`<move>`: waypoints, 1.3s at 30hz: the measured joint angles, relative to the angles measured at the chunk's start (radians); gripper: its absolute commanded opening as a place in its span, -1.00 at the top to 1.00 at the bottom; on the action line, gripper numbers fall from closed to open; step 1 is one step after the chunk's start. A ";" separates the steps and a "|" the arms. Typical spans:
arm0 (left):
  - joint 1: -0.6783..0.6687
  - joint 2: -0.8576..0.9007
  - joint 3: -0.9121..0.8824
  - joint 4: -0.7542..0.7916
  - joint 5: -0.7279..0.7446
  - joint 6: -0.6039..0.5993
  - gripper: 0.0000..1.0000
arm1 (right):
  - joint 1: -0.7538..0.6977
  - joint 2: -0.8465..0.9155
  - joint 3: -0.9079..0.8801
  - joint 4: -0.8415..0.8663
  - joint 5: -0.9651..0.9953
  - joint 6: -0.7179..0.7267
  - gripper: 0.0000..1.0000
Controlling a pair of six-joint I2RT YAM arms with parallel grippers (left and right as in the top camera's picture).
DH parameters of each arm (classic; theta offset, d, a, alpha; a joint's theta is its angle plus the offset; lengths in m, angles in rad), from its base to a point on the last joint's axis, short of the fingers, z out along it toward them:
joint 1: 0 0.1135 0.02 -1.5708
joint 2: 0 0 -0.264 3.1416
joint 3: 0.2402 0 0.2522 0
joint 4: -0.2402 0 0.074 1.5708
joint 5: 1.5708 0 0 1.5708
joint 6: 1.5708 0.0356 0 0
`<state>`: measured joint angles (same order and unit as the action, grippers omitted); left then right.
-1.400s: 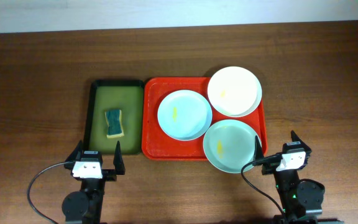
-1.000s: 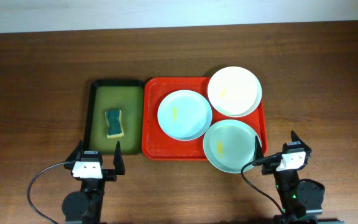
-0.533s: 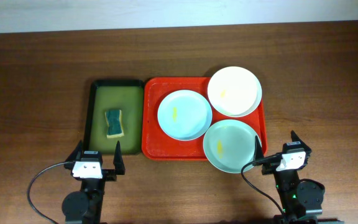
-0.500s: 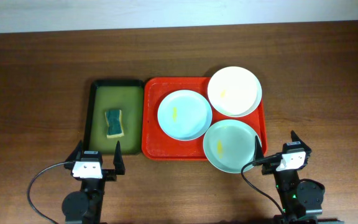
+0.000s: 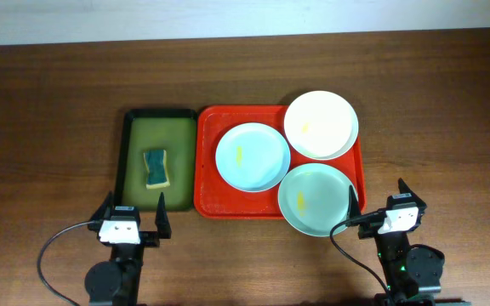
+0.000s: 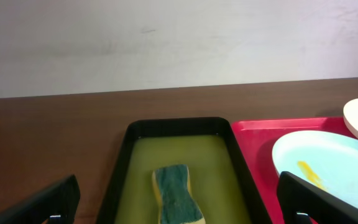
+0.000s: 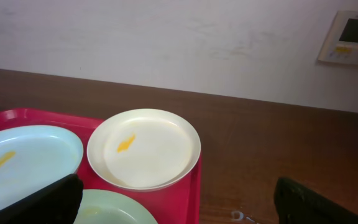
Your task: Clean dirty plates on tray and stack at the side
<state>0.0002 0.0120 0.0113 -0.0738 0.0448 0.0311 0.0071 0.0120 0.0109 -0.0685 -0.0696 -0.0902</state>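
Three plates lie on the red tray (image 5: pixel 207 201): a white plate (image 5: pixel 320 124) at the back right, a light blue plate (image 5: pixel 253 156) in the middle and a mint green plate (image 5: pixel 316 199) that overhangs the tray's front rim. Each has a small yellow smear. My left gripper (image 5: pixel 134 204) is open and empty near the table's front edge, in front of the dark green tray. My right gripper (image 5: pixel 378 190) is open and empty just right of the mint green plate. In the right wrist view the white plate (image 7: pixel 145 149) lies ahead.
A dark green tray (image 5: pixel 133 119) left of the red one holds a blue-and-yellow sponge (image 5: pixel 156 167), which lies ahead between my left fingers (image 6: pixel 55 202). Bare wood surrounds both trays. A wall panel (image 7: pixel 355 37) hangs behind the table.
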 measured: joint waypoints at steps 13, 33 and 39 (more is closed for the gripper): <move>0.000 0.042 0.237 -0.140 0.155 0.018 -0.99 | 0.000 0.000 0.012 0.014 -0.022 0.120 -0.97; -0.015 1.625 1.642 -1.298 0.274 -0.024 1.00 | 0.080 1.739 1.698 -1.349 -0.397 0.219 0.19; -0.130 1.680 1.442 -1.129 0.190 -0.145 -0.17 | 0.247 1.943 1.698 -1.234 -0.306 0.283 -0.06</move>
<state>-0.1295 1.6917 1.4528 -1.2030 0.2352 -0.1135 0.2543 1.9549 1.7088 -1.3029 -0.3759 0.1925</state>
